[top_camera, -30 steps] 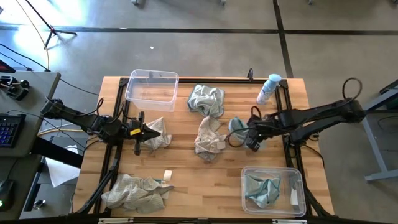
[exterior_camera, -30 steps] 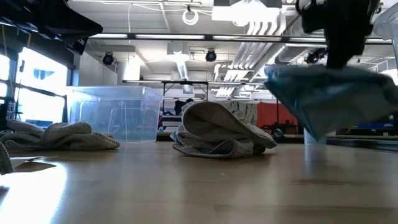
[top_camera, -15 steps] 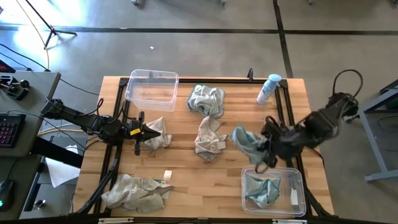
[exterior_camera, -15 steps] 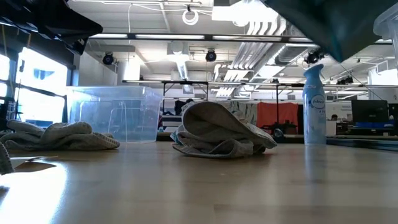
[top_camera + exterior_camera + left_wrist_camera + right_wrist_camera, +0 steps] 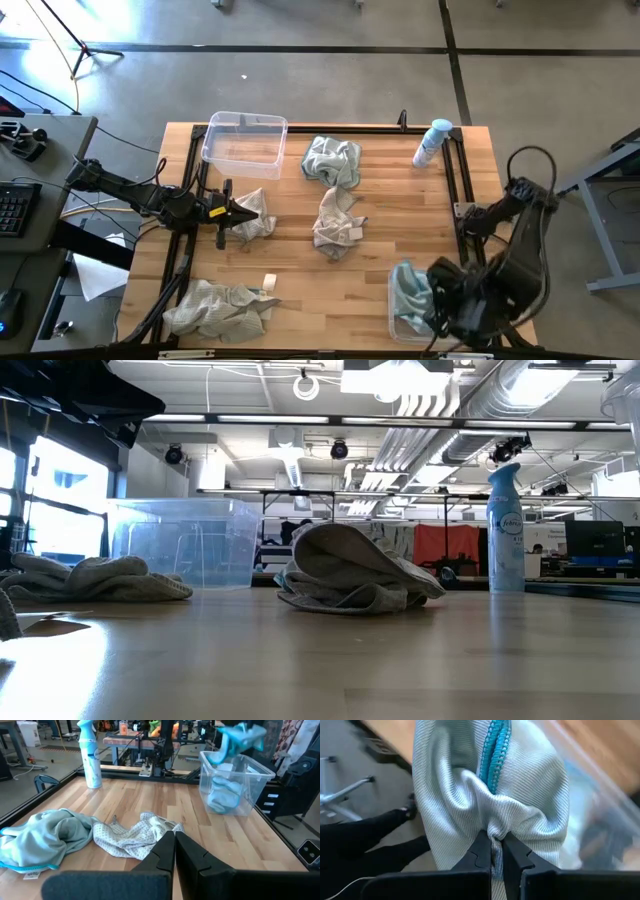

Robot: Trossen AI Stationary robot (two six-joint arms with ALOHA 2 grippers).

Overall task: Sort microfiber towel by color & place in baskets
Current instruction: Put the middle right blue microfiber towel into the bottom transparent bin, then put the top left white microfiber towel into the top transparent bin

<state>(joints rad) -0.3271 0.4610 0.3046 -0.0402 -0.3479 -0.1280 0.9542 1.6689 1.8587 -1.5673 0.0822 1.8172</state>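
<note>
The right gripper (image 5: 492,851) was clamped on a teal towel (image 5: 408,286), holding it over the near-right basket (image 5: 256,771), which already held another teal cloth (image 5: 223,798). The left gripper (image 5: 174,841), jaws together, rested by a beige towel (image 5: 254,214) near the table's left side. Other towels lay scattered, and the far basket (image 5: 243,140) stood apart.
</note>
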